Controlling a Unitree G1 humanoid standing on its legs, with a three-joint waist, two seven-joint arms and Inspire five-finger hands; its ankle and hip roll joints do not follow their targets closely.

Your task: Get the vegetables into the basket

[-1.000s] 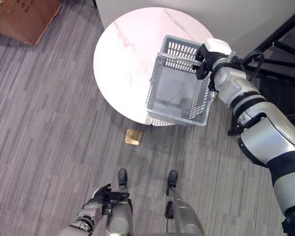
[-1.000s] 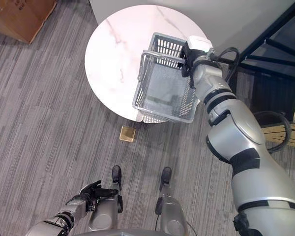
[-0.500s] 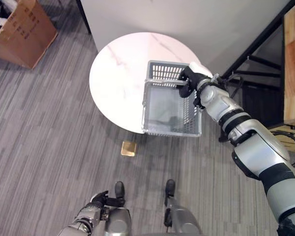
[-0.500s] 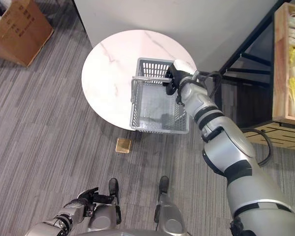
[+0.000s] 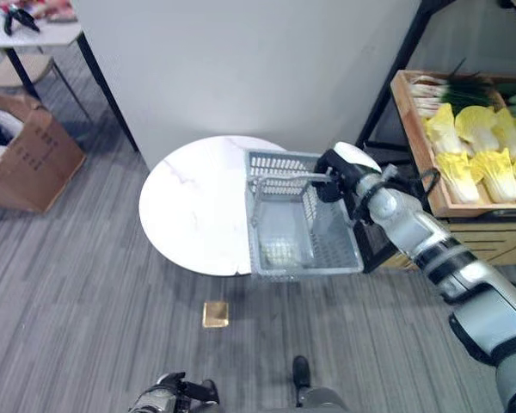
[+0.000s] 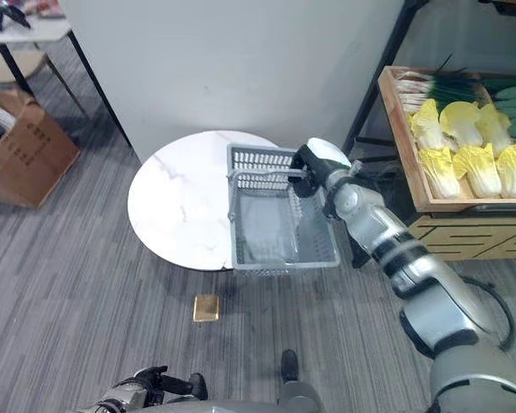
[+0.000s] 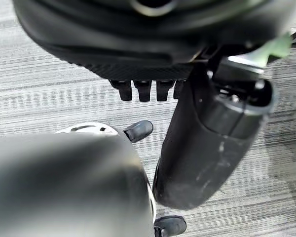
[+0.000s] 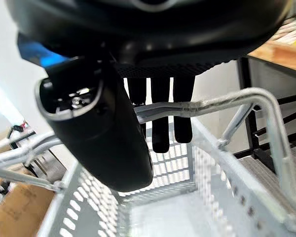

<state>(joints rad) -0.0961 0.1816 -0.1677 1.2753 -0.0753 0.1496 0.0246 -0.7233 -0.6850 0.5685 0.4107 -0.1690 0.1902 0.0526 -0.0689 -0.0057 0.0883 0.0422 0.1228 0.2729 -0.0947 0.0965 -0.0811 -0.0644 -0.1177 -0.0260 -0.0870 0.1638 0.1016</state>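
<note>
A grey plastic basket (image 5: 297, 224) hangs by its metal handle (image 8: 202, 106) from my right hand (image 5: 340, 168), whose fingers (image 8: 160, 118) are curled over the bar. It is held over the right edge of the round white marble table (image 5: 189, 206) and looks empty. The vegetables lie in a wooden crate (image 5: 411, 129) on a shelf to the right: pale yellow cabbages (image 5: 477, 142), green onions (image 5: 460, 86) and some dark green ones (image 6: 512, 95). My left hand (image 6: 142, 385) hangs low by my side, fingers relaxed, holding nothing.
A black metal shelf frame (image 5: 387, 82) carries the crate and stands close to the basket's right side. A cardboard box (image 5: 30, 163) sits on the floor at left, beside a small table (image 5: 34, 33). A small flat brass plate lies before the round table.
The camera has tilted up, bringing the crate of vegetables into view. My right hand has lifted the basket, still over the right part of the table. The left hand has stayed low.
</note>
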